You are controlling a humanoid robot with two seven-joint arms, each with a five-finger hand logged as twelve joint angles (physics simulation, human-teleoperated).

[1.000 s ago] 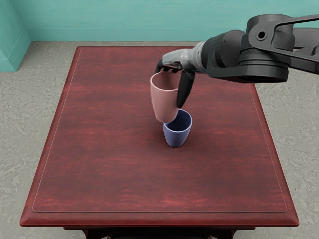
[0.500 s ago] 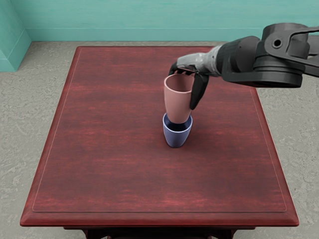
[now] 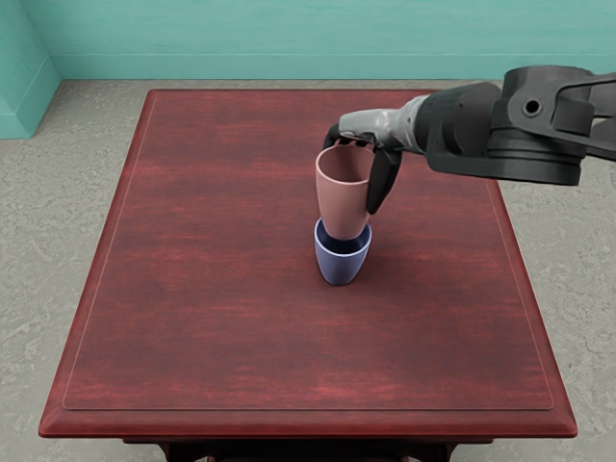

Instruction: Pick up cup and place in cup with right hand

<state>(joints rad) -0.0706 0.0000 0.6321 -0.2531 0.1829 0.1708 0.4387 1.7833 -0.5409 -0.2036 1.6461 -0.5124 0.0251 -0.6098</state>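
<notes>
- Nesting, likely: pink cup upright, base at mouth of blue cup on bench.
- Right robot hand pinching pink cup.
- Center, lower straight, release once seated.

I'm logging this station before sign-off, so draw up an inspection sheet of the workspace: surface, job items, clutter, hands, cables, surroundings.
Surface: red-brown table with darker streaks and a raised edge.
Job items: blue cup upright on the table; pink cup held roughly upright over its opening. Whether the pink base has entered the blue cup cannot be told from this view.
Clutter: nothing seen.
Hands: right hand grasps the pink cup near its rim; left hand not in view.
Cables: nothing seen.
Surroundings: teal wall behind, mottled grey floor around the table.
</notes>
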